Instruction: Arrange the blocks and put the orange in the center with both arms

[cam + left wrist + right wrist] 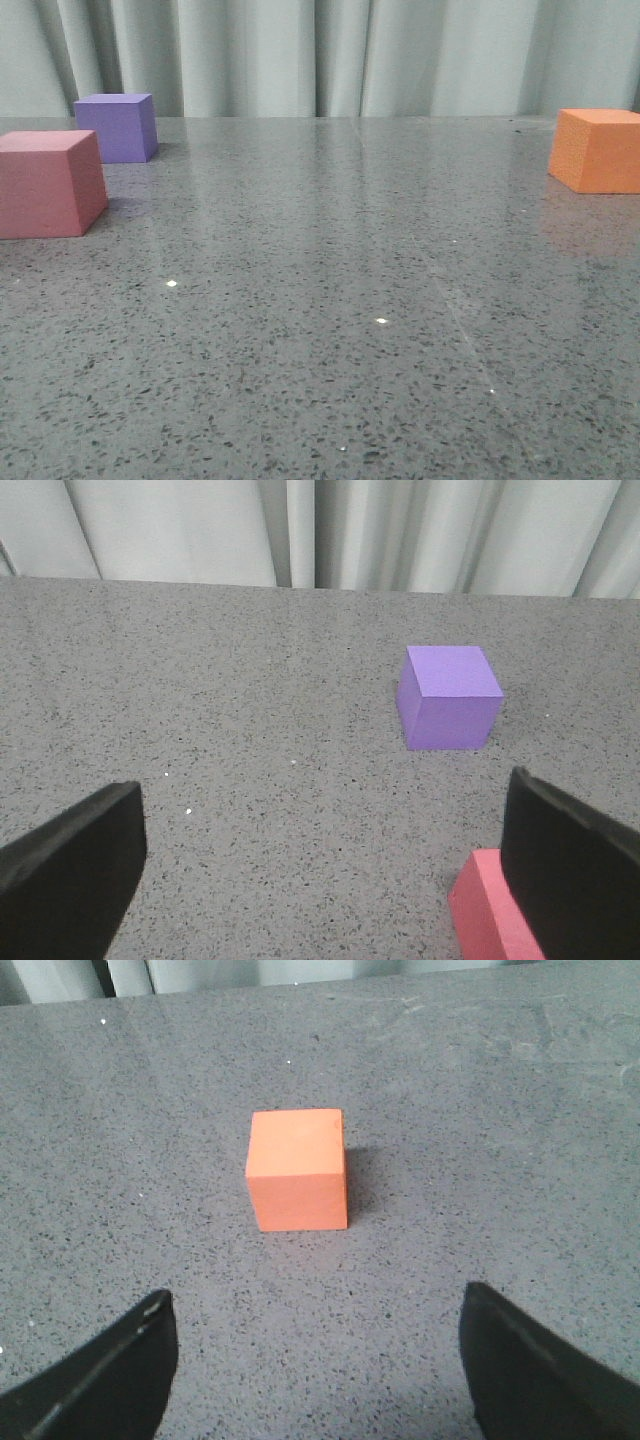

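Right, I see the matte orange cube at the front view's right edge, pink cube and purple cube upper left; left gripper and right gripper both spread wide, empty

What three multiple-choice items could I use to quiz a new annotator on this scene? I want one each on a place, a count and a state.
1. In the front view, where is the orange cube?
A. far right B. centre C. far left

2. How many cubes stand on the table?
A. two B. three C. four

3. How is the right gripper?
A. shut on the orange cube B. open, holding nothing C. shut on the purple cube

Key: 1 A, it sits at the right edge, opposite the pink cube and purple cube. 2 B, one pink, one purple, one orange. 3 B, its fingers stand wide apart, short of the cube.
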